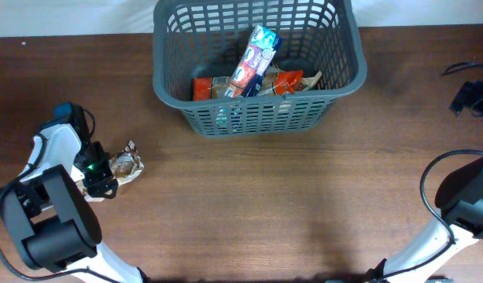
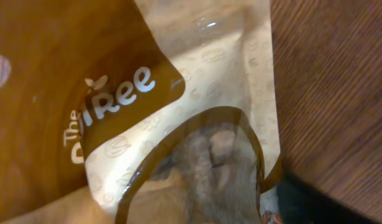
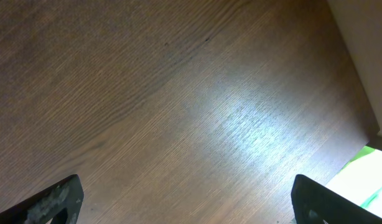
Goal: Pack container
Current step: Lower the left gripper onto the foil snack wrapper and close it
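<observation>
A dark wooden bench [image 1: 265, 212] fills the overhead view. The container [image 1: 257, 116], a large grey slotted basket, stands at the far middle edge. It already holds a tall blue-and-white packet [image 1: 256, 59] leaning on end and some red packets [image 1: 206, 88] lying low. At the near left, the left arm [image 1: 57, 212] bends down over a brown and cream snack packet [image 1: 125, 166], which lies on the bench well apart from the container. The left pincer [image 1: 100, 179] sits right at this packet. The right arm [image 1: 462, 212] waits at the near right, its right pincer [image 3: 188, 202] spread wide over bare wood with nothing between the fingers.

Likely risks: the packet looks glossy and crumpled, so a grip on a loose fold or an edge could slip or let the packet swing during the long carry to the container. The container's high front wall could catch a low-carried packet, and the leaning tall packet could topple if something drops on it.

Hard to make out: the left wrist view is filled by the packet, with only a dark corner of one finger visible, though the left pincer is still mostly open and closing. The packet's printed name is partly cut off. The red packets are half hidden behind the container wall.
</observation>
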`<state>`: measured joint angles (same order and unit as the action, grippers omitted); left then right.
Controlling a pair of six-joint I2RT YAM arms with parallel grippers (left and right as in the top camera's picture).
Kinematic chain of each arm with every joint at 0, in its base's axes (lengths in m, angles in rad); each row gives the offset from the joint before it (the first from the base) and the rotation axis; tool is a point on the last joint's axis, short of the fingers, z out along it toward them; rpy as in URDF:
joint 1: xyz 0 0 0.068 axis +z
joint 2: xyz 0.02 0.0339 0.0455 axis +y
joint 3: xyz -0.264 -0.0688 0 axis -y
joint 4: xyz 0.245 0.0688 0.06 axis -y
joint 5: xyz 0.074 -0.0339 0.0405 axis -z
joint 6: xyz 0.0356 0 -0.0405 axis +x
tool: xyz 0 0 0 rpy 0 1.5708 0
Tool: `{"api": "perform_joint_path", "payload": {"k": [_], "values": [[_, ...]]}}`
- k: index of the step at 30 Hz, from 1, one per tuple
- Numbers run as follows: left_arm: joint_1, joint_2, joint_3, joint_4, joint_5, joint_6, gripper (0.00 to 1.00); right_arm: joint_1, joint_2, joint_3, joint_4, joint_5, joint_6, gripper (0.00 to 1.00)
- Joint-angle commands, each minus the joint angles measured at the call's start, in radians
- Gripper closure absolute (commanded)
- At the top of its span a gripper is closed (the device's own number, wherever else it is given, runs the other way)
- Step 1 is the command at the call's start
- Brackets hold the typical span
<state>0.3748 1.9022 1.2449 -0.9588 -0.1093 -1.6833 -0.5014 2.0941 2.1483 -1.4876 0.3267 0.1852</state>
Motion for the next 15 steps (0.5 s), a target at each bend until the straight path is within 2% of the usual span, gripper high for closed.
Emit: {"api": "perform_joint_path", "payload": {"k": [1, 6, 9, 15], "values": [[0.006, 0.016, -0.008, 0.002, -0.031, 0.017, 0.36, -0.003, -0.006, -0.005, 0.001, -0.002, 0.015, 0.01], [0.006, 0.016, -0.008, 0.002, -0.031, 0.017, 0.69, -0.003, -0.006, -0.005, 0.001, -0.002, 0.015, 0.01], [0.006, 0.016, -0.008, 0.002, -0.031, 0.029, 0.97, -0.003, -0.006, -0.005, 0.001, -0.002, 0.015, 0.01], [0.006, 0.016, -0.008, 0.01, -0.029, 0.11, 0.98, -0.003, -0.006, -0.005, 0.001, -0.002, 0.015, 0.01]]}}
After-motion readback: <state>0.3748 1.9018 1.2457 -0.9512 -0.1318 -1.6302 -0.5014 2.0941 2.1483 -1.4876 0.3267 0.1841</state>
